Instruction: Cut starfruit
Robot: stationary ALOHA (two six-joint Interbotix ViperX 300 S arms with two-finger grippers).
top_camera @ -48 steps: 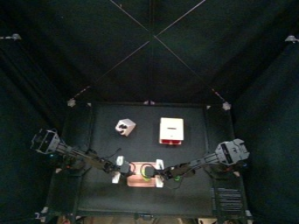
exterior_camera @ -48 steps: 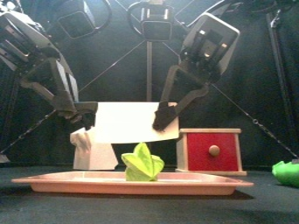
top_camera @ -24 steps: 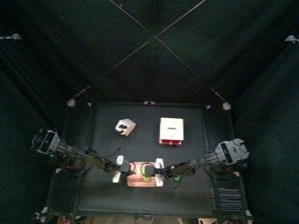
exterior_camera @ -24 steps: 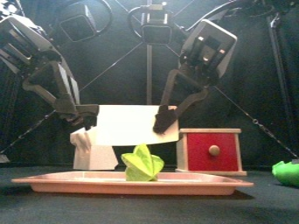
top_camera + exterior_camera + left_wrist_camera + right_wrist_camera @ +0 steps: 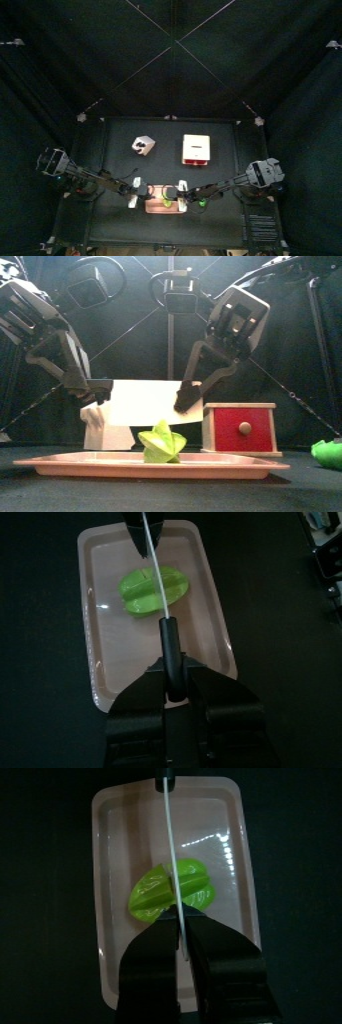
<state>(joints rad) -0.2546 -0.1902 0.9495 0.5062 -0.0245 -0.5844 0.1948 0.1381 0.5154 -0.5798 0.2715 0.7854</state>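
Overhead, both arms' fingers (image 5: 91, 386) (image 5: 187, 384) apparently clamp one white blade (image 5: 144, 399) above the starfruit (image 5: 163, 443).

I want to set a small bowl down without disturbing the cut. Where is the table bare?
The table is bare along its back edge, behind the white block and the cream-and-red box. The front is crowded: both grippers hold a white blade over the starfruit on the pink tray.

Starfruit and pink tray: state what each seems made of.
The starfruit looks like moulded plastic: an even yellow-green with smooth, faintly shiny ridges, though real fruit can't be ruled out. The pink tray looks like glossy plastic, with bright light glints on its floor and a rounded raised rim.
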